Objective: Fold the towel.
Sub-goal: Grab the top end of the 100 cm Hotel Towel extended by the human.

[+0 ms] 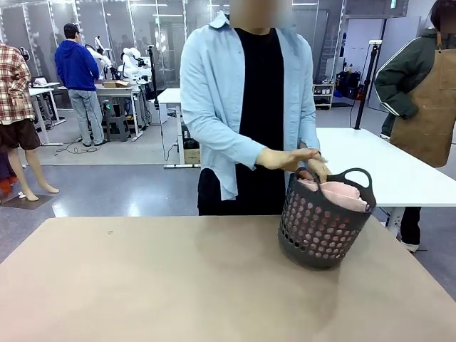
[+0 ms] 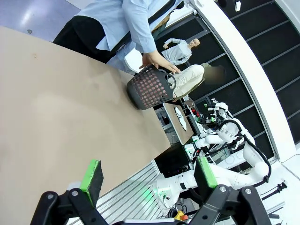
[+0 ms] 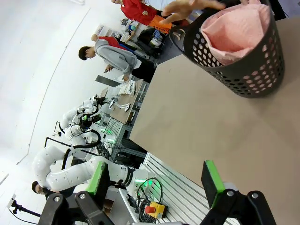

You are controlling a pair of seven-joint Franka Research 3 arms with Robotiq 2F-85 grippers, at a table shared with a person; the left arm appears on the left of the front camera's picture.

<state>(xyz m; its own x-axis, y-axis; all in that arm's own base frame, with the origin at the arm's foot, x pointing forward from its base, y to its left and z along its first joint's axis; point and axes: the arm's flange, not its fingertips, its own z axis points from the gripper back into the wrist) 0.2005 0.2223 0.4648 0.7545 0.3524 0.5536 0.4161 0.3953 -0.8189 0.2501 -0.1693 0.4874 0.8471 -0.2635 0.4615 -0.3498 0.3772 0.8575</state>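
The salmon-pink towel [image 1: 340, 193] lies bunched inside a dark grey perforated basket [image 1: 320, 228] at the far right of the table; it also shows as pink cloth [image 3: 234, 33] in the basket [image 3: 253, 65] in the right wrist view. A person's hands [image 1: 303, 160] rest at the basket's rim and handle. My left gripper [image 2: 150, 176] is open, well back from the basket [image 2: 150, 87], with nothing between its green pads. My right gripper [image 3: 157, 178] is also open and empty, hanging off the table's near edge.
The tan table [image 1: 157, 285] stretches bare to the left and front of the basket. The person in a light blue shirt [image 1: 242, 92] stands at the far edge. A white table [image 1: 399, 171] and another person stand behind on the right.
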